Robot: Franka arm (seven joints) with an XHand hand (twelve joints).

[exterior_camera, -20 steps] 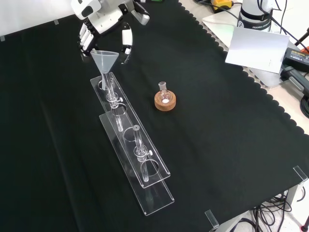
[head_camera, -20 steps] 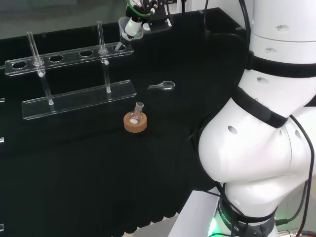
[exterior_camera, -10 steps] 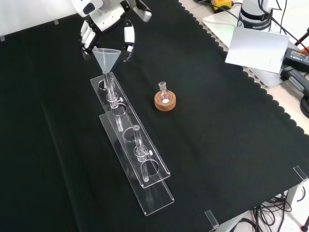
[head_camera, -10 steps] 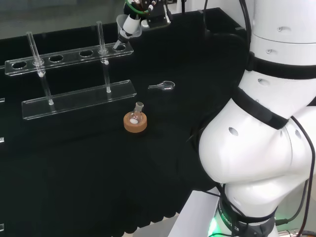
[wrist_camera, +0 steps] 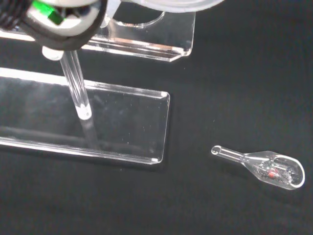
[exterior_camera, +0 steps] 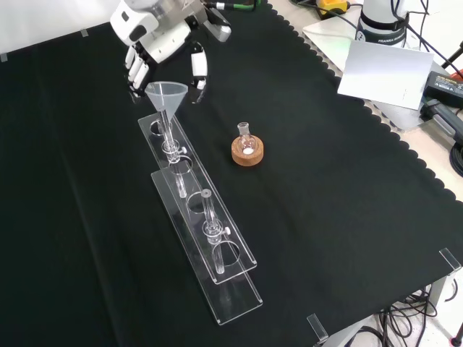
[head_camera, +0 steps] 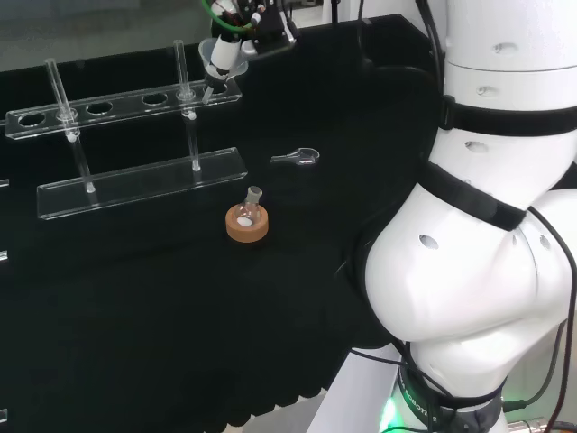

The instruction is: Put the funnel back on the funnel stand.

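Note:
The clear funnel hangs cone-up in the hand, whose fingers and thumb curl round its cone. Its stem points down at the end hole of the clear funnel stand's upper rail. I cannot tell whether the tip is inside the hole. In the wrist view the stand's base plate, one post and the rail's end lie close below a blurred part of the hand.
A small round flask on a cork ring stands on the cloth beside the stand. A small glass scoop lies near the stand's end. White sheets and cables sit past the cloth's scalloped edge.
The hand has carried the funnel left in the head view, toward the rail's end hole, and the funnel now hangs more upright over it.

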